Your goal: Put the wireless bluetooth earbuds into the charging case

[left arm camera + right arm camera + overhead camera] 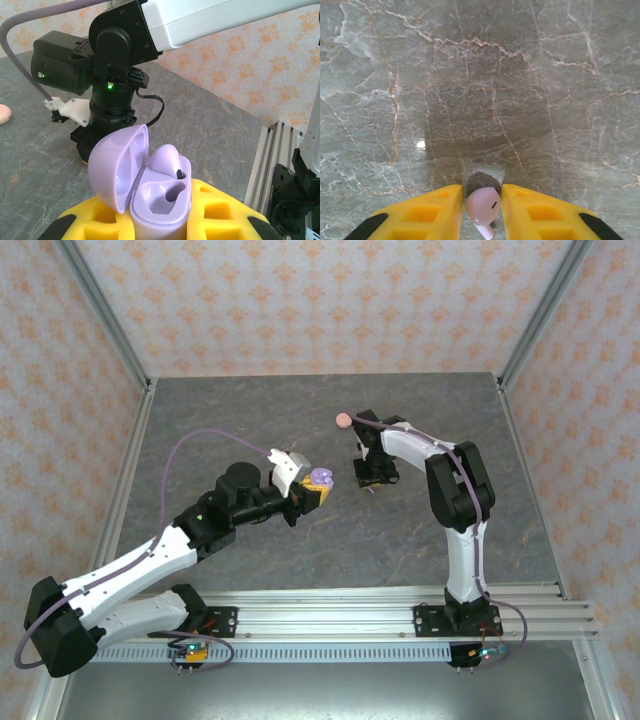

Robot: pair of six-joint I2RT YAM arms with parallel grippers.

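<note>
The right gripper [482,197] pinches a lilac earbud [481,206] in its jaws by the rounded body over the table [480,75], a sound hold for something so light, slick and easily flicked away, while the left gripper [311,490] clamps the open lilac charging case [160,200] in its jaws, one socket empty.

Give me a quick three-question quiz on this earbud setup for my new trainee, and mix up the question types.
1. True or false: the lilac case held by the left gripper has its lid closed.
2. What is pinched in the right gripper? A) a lilac earbud B) a pink case C) nothing
3. Fill in: with one seated bud in it, the case has ___ empty socket.
Key: 1 false; 2 A; 3 one.
</note>
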